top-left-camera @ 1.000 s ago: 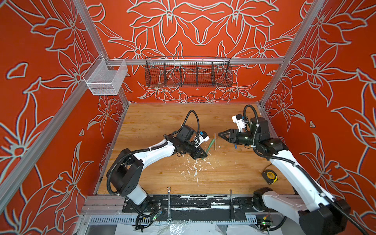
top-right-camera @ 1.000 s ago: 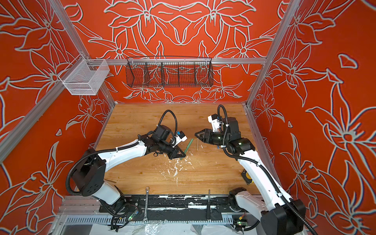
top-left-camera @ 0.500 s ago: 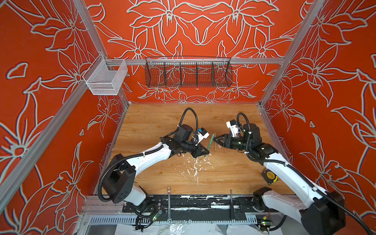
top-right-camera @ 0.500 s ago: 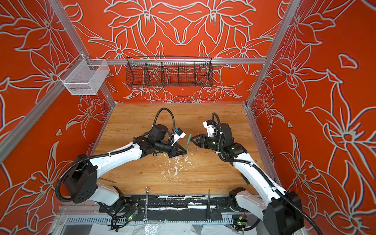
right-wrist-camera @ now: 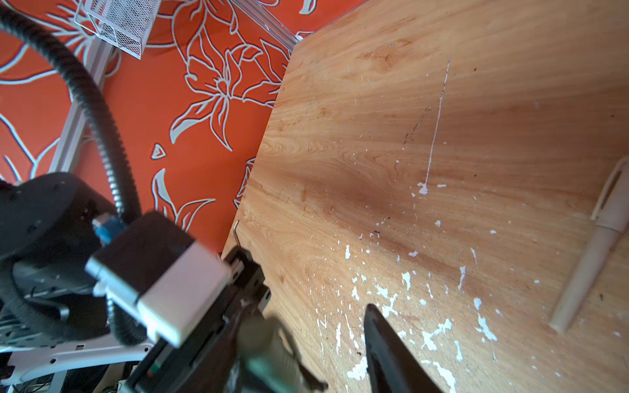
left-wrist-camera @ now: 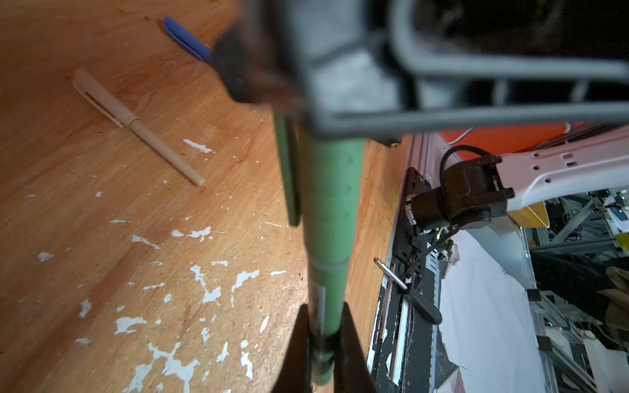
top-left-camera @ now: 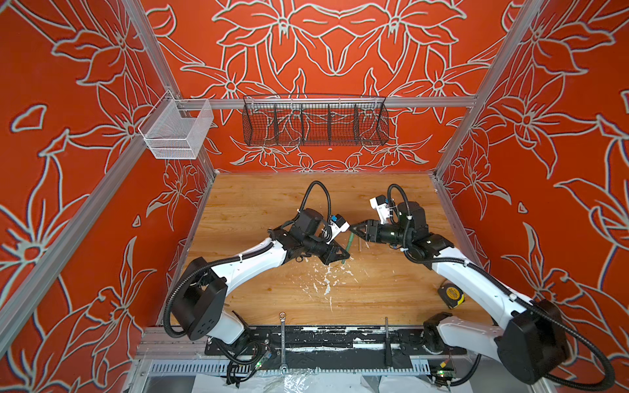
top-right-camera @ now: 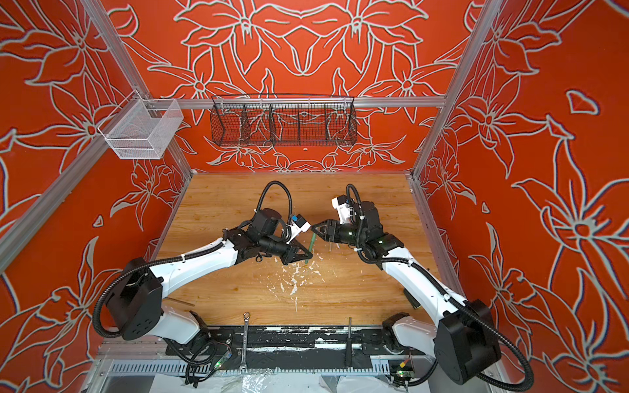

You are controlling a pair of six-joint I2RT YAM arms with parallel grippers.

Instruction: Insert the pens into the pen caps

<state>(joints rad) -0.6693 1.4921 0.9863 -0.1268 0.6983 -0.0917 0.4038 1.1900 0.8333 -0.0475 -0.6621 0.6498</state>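
the left claw (top-left-camera: 343, 254) pinched the lower end of the green pen (top-left-camera: 347, 242) at the centre of both top views, holding it tilted over the worktop (top-left-camera: 258, 204). the right claw (top-left-camera: 354, 227) sat at the pen's upper end with jaws spread, one finger (right-wrist-camera: 384, 347) standing clear of the blurred green tip in the right wrist view. only the left wrist view showed the green cap (left-wrist-camera: 326, 190), clip and all, on the pen, and a blue pen (left-wrist-camera: 185, 35) half hidden behind the right claw. the capped tan pen (left-wrist-camera: 136, 126) lay flat nearby, a mere sliver in the top views.
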